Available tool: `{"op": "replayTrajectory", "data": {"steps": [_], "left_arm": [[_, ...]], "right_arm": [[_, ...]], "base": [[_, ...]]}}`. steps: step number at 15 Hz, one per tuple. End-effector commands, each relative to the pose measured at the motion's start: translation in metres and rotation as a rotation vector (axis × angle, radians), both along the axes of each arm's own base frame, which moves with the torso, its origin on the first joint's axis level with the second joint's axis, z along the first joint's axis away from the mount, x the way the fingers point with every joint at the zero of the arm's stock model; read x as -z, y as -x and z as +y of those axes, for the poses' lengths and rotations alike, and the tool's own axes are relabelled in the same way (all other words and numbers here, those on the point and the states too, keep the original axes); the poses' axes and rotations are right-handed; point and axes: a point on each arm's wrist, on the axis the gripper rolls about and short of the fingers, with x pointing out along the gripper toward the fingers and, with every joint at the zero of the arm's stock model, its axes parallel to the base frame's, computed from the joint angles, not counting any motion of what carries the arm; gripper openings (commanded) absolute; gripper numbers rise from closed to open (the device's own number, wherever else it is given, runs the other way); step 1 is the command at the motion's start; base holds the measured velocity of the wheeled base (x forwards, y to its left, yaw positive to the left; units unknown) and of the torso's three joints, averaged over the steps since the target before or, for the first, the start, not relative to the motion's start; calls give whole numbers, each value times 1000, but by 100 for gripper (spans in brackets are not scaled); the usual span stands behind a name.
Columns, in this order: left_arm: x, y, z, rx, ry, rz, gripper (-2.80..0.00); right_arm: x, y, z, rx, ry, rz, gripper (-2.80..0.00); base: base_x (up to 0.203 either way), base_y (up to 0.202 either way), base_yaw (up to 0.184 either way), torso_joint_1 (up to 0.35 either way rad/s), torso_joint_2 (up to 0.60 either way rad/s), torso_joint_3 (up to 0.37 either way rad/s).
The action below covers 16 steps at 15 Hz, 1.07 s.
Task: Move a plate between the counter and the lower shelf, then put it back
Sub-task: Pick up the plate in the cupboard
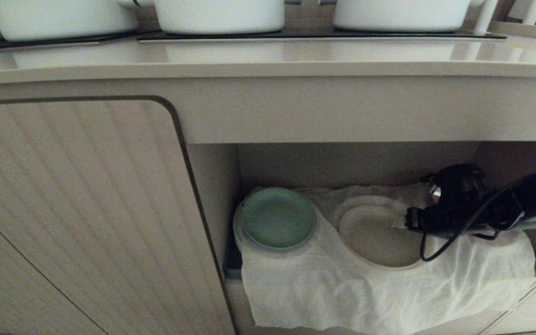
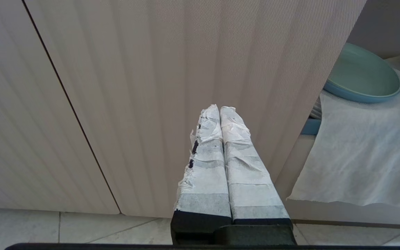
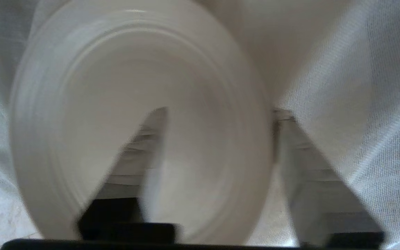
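The plate (image 1: 377, 237) lies in the lower shelf (image 1: 356, 163), on the wrinkled white cloth (image 1: 342, 288) that drapes over the shelf's front edge. It sits to the right of a green plate (image 1: 277, 218) that rests on its own stack, and it looks to lie on top of another pale plate, whose rim shows just behind it. The worktop (image 1: 268, 60) above carries white pots (image 1: 219, 14) on the black hob.

The right end effector (image 1: 400, 222) reaches into the shelf from the right and meets the plate at its right rim. In the right wrist view the fingers (image 3: 137, 152) straddle that rim, one over the plate's inner face and the other outside it by the cloth. They stand partly open, and they do not pinch the rim yet.

The plate looks stiff, light and matte, so it should not slip much, but it would probably chip or crack if dropped or knocked against the shelf wall. The raised rim is the natural place to take hold, with one finger above and one below. The soft cloth could bunch up or get caught in the grip, and the plate beneath might be dragged along.

The left end effector (image 2: 221, 109) hangs parked in front of the ribbed cabinet door (image 1: 72, 209), fingers pressed together and empty.
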Motion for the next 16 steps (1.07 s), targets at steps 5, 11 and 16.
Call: {"op": "replayTrajectory", "data": {"steps": [5, 11, 16], "left_arm": [[0, 0, 0, -1, 1, -1, -280], [0, 0, 0, -1, 1, -1, -280], [0, 0, 0, -1, 1, -1, -280]], "right_arm": [[-1, 1, 0, 0, -1, 0, -280], [0, 2, 0, 8, 5, 4, -280], [0, 13, -1, 9, 5, 25, -280]], "base": [[0, 0, 0, 0, 0, 0], [0, 0, 0, 0, 0, 0], [0, 0, 0, 0, 0, 0]]}}
